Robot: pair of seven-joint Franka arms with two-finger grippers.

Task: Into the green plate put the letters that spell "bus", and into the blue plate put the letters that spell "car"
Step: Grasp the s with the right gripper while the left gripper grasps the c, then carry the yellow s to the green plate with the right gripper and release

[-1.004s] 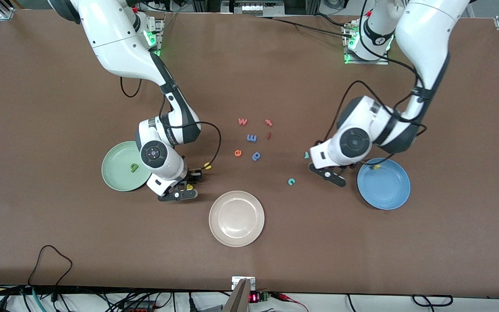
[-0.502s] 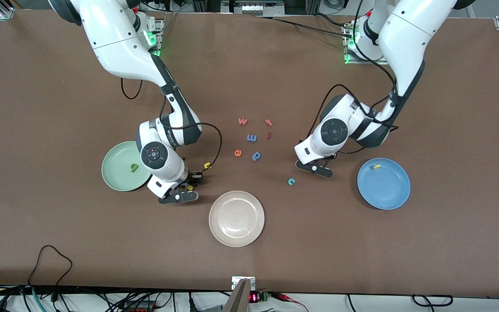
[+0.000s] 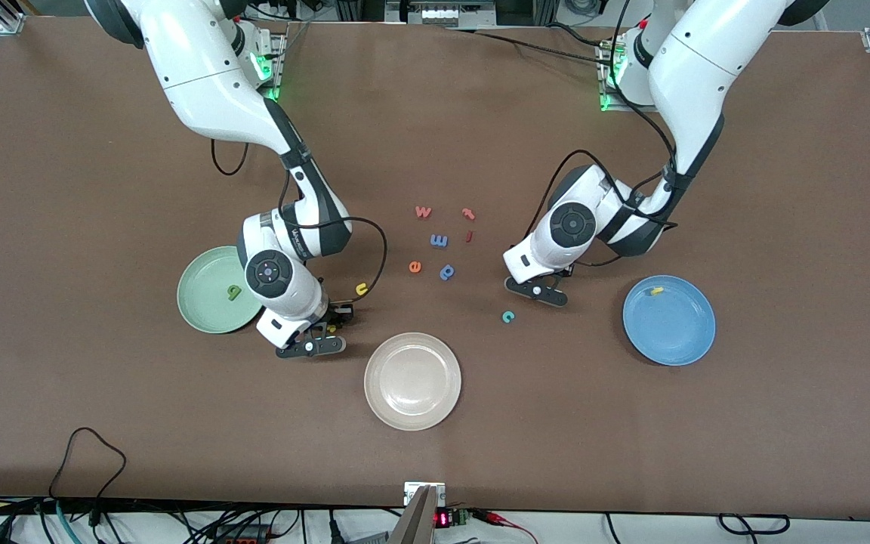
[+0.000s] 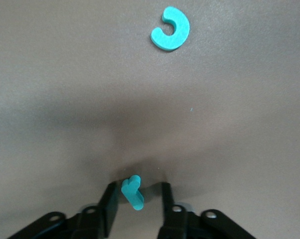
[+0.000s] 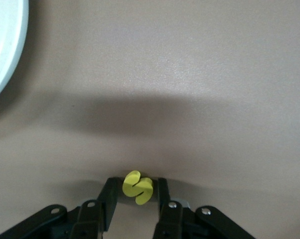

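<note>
The pale green plate holds the green b. Beside it my right gripper is low on the table, closing on the yellow s. The yellow u lies just past it toward the bases. My left gripper is down at the table, open, its fingers on either side of the tilted teal r, with a gap at one finger. The front view hides the r. The teal c lies close by. The blue plate holds the yellow a.
An off-white plate sits nearer the camera between the two grippers. Several spare letters lie mid-table: orange w, blue m, orange e, blue p, two red pieces. A black cable loops beside the right wrist.
My left gripper swung from the blue plate's edge toward the table's middle, came down over the teal r and narrowed its fingers. The right gripper stayed at the yellow s and closed in on it.
</note>
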